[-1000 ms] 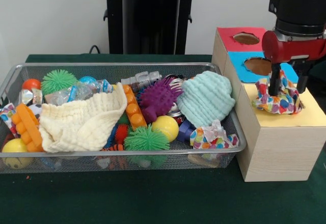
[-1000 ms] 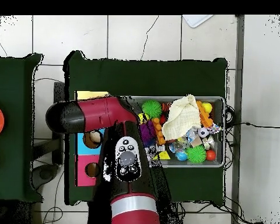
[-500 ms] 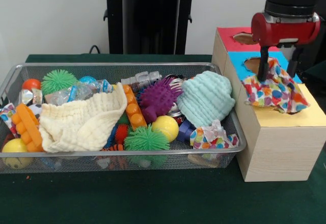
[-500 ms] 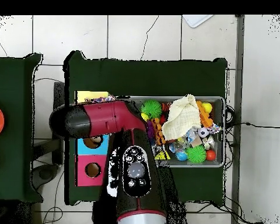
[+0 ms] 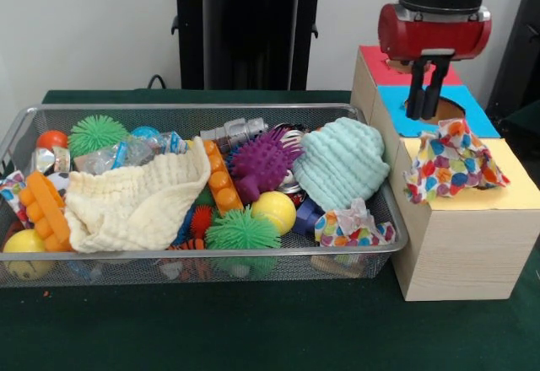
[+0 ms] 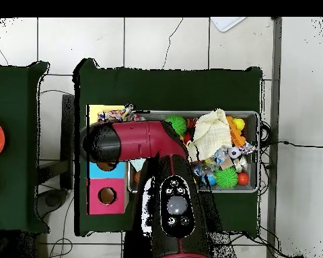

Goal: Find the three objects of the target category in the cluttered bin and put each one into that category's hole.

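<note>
The hand hangs empty above the blue-topped box, its fingers close together. One dotted cloth lies crumpled on the yellow box top, covering the hole, near the bench's right edge in the front view. Another dotted cloth lies in the bin, at its front right corner beside the mint knit cloth

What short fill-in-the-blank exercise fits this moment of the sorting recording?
1. The dotted cloth out of the bin lies on the ____-topped box section.
2. The gripper hangs over the ____ section, holding nothing.
3. Another dotted cloth lies in the wire bin just in front of the ____ knit cloth.
Missing words: yellow; blue; mint
</note>
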